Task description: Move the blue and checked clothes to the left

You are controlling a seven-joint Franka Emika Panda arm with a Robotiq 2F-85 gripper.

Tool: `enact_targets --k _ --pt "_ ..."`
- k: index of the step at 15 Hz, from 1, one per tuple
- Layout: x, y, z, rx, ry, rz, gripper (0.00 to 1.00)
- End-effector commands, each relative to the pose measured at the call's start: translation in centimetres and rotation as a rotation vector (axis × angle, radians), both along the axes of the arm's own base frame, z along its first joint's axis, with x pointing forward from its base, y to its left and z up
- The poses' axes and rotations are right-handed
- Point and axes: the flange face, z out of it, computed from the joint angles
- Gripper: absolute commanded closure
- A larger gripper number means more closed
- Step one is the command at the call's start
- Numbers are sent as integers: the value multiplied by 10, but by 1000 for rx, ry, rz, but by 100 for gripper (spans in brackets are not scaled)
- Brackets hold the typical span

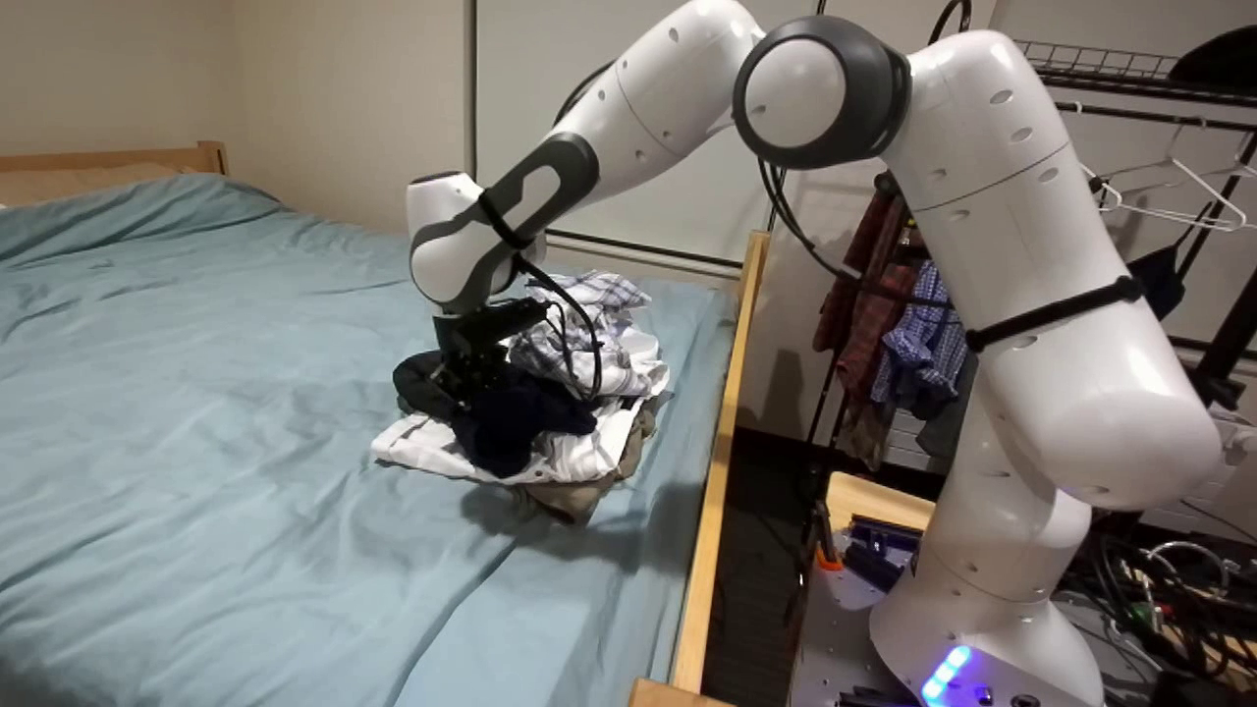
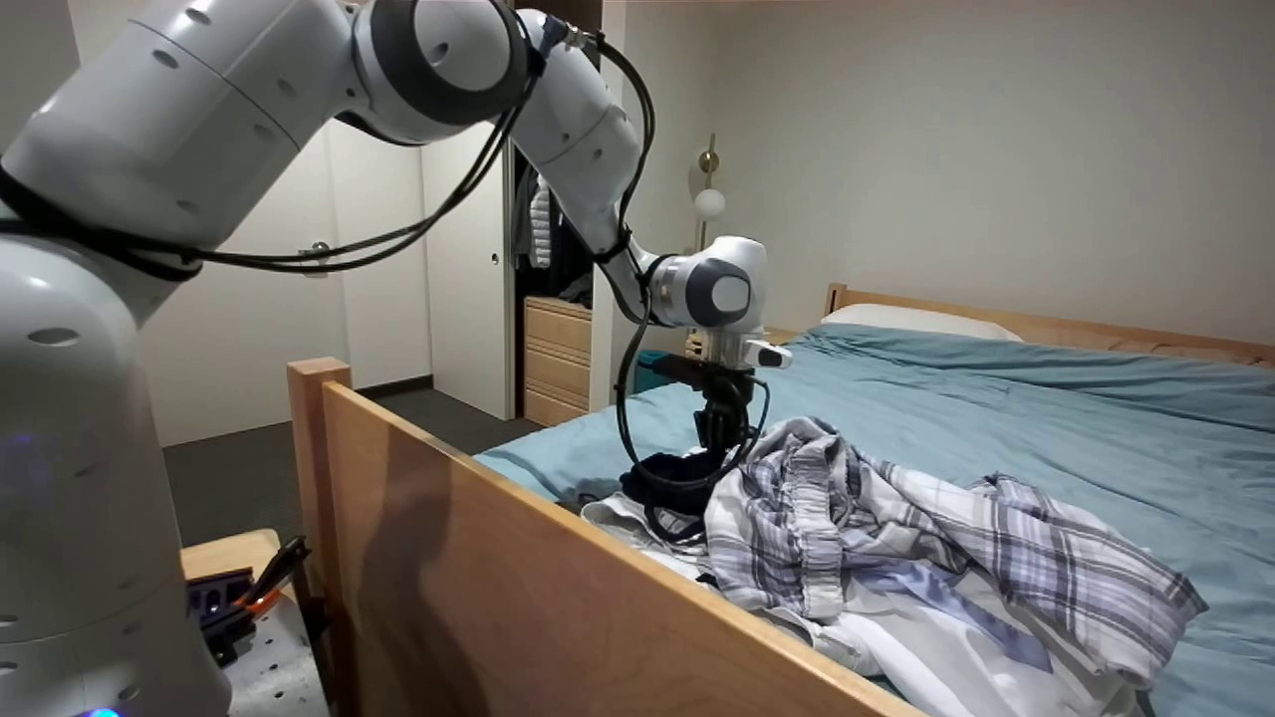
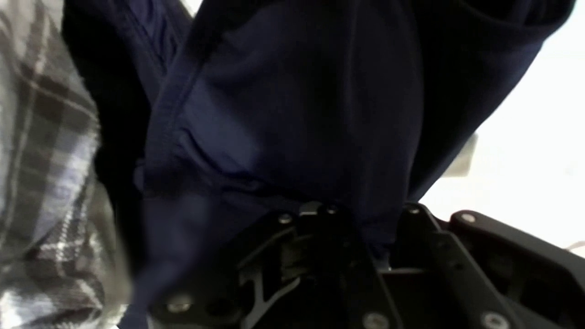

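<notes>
Far left in an exterior view stands the wooden headboard point(image 1: 147, 158). From it the bed point(image 1: 196, 471), covered in creased blue-green material, extends across the left half. On the bed, a dark cloth point(image 1: 420, 385) lies beside the tool point(image 2: 721, 436); whether it forms part of the blue clothes point(image 1: 511, 429) is unclear.

The tool points downward and meets the blue clothes in both exterior views. In the wrist view its fingers point(image 3: 443, 256) stand somewhat apart with navy material between them. The material hides their ends, so it cannot be determined whether they are clamped on it.

The blue clothes, navy in shade, rest bunched on top of the white clothes point(image 1: 412, 449). Just to their right, and touching them, the checked clothes point(image 1: 574, 358) lie crumpled on the same heap; a gathered band point(image 2: 817, 538) shows on them in an exterior view. Beneath the white clothes, a brown cloth point(image 1: 579, 499) protrudes at the near edge.

Further right, the wooden rail point(image 1: 723, 442) borders the bed. Past it hang a red shirt point(image 1: 872, 339) and a blue-checked shirt point(image 1: 925, 339), well apart from the heap. A blue light point(image 1: 947, 676) glows on the base of the arm point(image 1: 1002, 236), which arches over the rail to the tool. Far right, white hangers point(image 1: 1209, 187) hang from a rack point(image 1: 1149, 117).
</notes>
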Motion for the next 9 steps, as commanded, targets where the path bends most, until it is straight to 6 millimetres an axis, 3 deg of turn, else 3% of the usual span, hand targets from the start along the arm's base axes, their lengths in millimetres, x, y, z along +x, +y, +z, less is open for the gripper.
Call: enact_targets --k 1,5,7,9 --pt "1 1 14 88 -8 36 95" --pt "0 25 59 116 -51 146 92" --pt "1 50 85 117 -76 230 92" --pt "-3 88 112 106 -87 352 92"
